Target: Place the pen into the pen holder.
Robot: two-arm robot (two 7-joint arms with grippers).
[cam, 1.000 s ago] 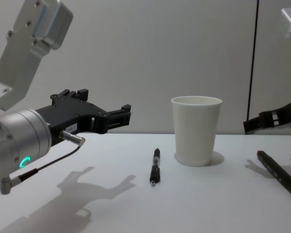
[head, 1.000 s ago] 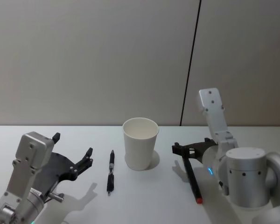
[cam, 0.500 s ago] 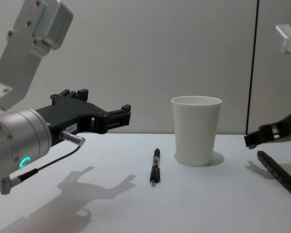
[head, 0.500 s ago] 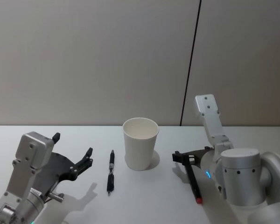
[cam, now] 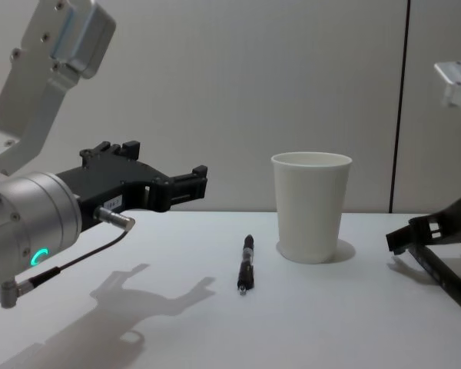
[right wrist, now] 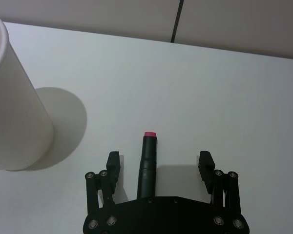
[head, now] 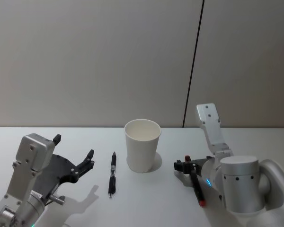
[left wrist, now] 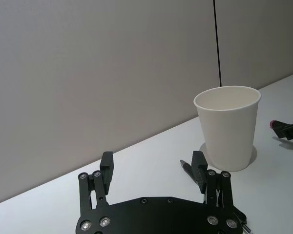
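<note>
The pen holder (head: 142, 144) (cam: 310, 204) is a white paper cup standing upright mid-table. To its right lies a black pen with red ends (head: 197, 185) (cam: 444, 277). My right gripper (head: 185, 165) (cam: 415, 234) is open and low over that pen's far end. In the right wrist view the pen (right wrist: 147, 156) lies between the spread fingers of the right gripper (right wrist: 159, 158), closer to one finger. Another black pen (head: 112, 174) (cam: 247, 263) lies left of the cup. My left gripper (head: 73, 147) (left wrist: 153, 163) hovers open above the table's left side, holding nothing.
The white table (head: 146, 203) ends at a grey wall with a dark vertical seam (head: 193, 66). The cup (right wrist: 12, 107) stands about a hand's width from the right gripper. There is free table in front of both pens.
My right gripper has come down toward the table and now straddles the far end of the red-ended pen. The left arm, cup and both pens have not moved.
</note>
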